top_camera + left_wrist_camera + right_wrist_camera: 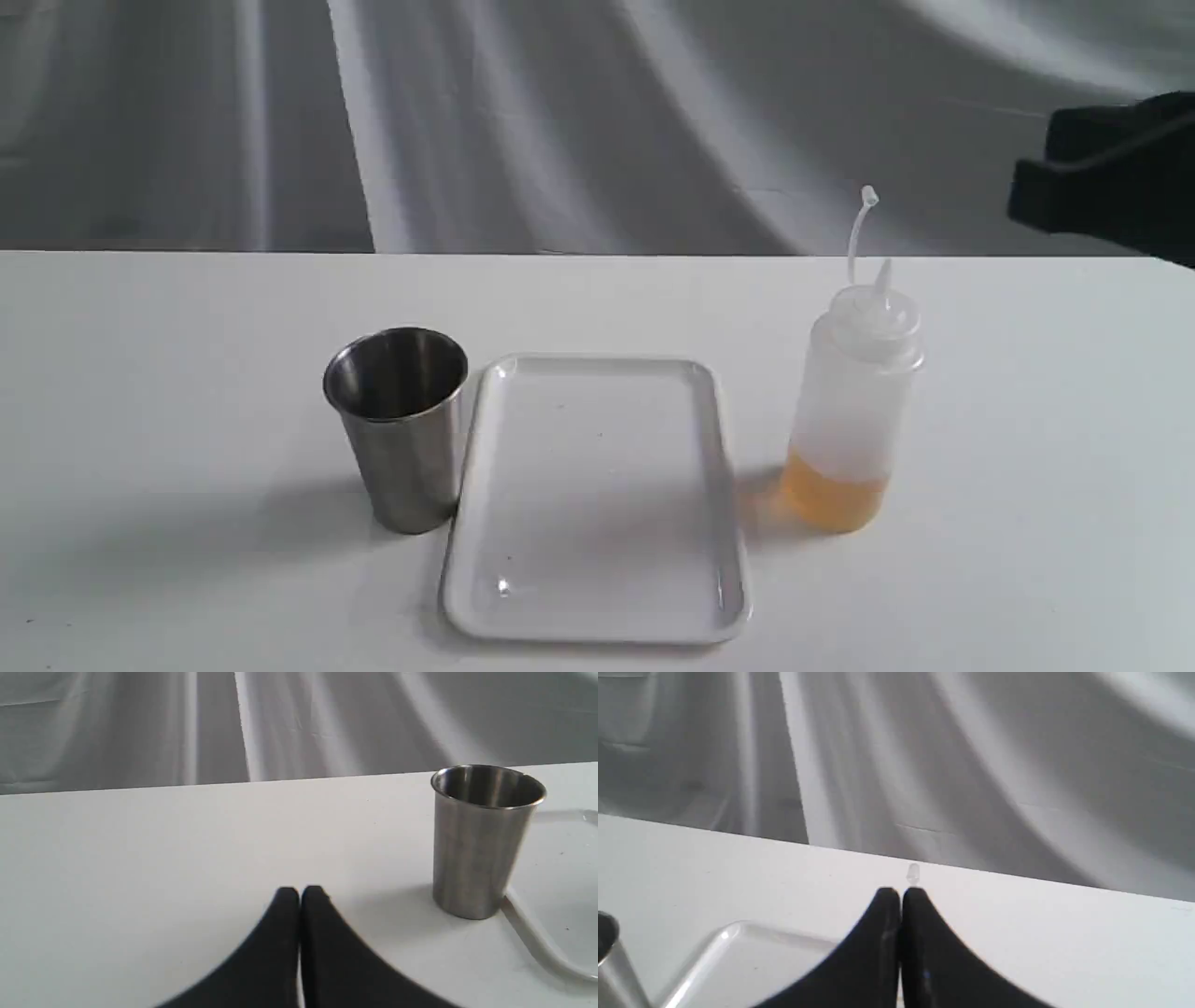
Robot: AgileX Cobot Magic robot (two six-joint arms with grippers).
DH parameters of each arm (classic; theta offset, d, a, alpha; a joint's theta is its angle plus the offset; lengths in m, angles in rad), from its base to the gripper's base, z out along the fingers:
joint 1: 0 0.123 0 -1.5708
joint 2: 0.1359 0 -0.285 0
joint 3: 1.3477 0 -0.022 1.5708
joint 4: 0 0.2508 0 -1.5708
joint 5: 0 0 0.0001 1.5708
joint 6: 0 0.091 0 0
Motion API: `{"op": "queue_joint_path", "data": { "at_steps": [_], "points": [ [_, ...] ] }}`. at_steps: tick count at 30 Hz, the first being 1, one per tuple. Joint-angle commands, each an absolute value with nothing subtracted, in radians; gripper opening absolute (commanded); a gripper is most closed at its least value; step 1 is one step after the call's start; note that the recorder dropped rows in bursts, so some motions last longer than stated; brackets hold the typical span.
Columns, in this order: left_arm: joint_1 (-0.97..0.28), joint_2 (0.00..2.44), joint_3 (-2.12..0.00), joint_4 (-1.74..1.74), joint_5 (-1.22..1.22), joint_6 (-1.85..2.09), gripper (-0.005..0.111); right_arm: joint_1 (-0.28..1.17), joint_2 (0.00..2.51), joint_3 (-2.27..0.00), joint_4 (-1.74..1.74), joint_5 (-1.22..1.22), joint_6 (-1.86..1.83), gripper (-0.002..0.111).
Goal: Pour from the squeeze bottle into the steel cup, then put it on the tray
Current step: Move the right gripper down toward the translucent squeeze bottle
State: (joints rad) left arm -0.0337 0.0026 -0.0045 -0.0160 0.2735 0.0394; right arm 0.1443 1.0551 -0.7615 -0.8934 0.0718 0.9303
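The left gripper (300, 891) has its fingers pressed together on nothing; the steel cup (481, 844) stands ahead of it and to one side, just beside the tray (597, 485). The right gripper (901, 892) is likewise closed and empty, the upright squeeze bottle (854, 411) ahead, its cap tip showing just past the fingertips.

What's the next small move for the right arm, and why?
Probably open the right hand and bring it toward the squeeze bottle. The hand is shut on nothing, and the bottle stands upright and ungripped, right of the tray. Pouring into the steel cup cannot start until the bottle is held.
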Motion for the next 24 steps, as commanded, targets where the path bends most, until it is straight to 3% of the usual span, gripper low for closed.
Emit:
{"op": "queue_joint_path", "data": {
  "at_steps": [1, 19, 24],
  "points": [
    [-0.039, 0.0, 0.0, -0.015, 0.266, 0.037, 0.0, 0.162, 1.055, -0.721, -0.906, 0.024, 0.919, 0.0],
    [-0.039, 0.0, 0.0, -0.015, 0.266, 0.037, 0.0, 0.155, 1.055, -0.657, -0.746, -0.149, 0.859, 0.0],
    [-0.039, 0.0, 0.0, -0.015, 0.266, 0.037, 0.0, 0.149, 1.055, -0.539, -0.182, -0.301, 0.303, 0.0]
  ]
}}
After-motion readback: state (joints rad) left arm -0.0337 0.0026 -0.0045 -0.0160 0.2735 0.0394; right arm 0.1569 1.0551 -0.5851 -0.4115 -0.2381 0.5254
